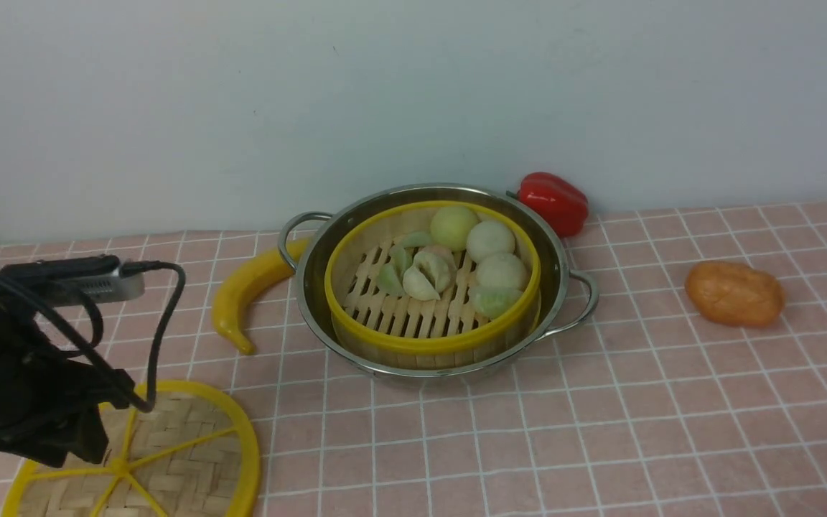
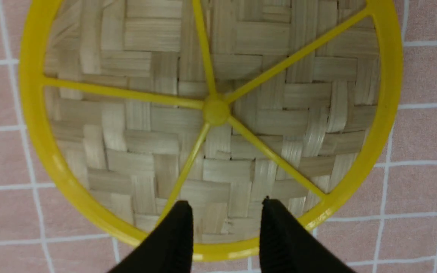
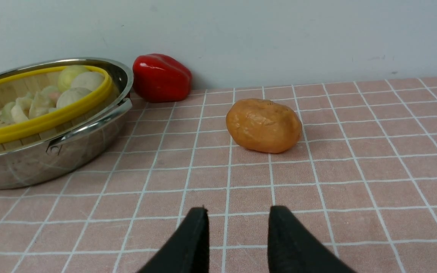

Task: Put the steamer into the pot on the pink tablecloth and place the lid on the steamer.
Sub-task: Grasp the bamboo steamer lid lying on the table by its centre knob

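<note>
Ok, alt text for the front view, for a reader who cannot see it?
The steamer, holding pale dumplings, sits inside the pot on the pink tablecloth. Its lid lies flat at the near left, the left arm over it. A banana, a red pepper and an orange-brown lump lie around the pot.

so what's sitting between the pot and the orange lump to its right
Nothing: only bare pink tablecloth lies between the pot and the orange lump. The front and right wrist views both show it.
</note>
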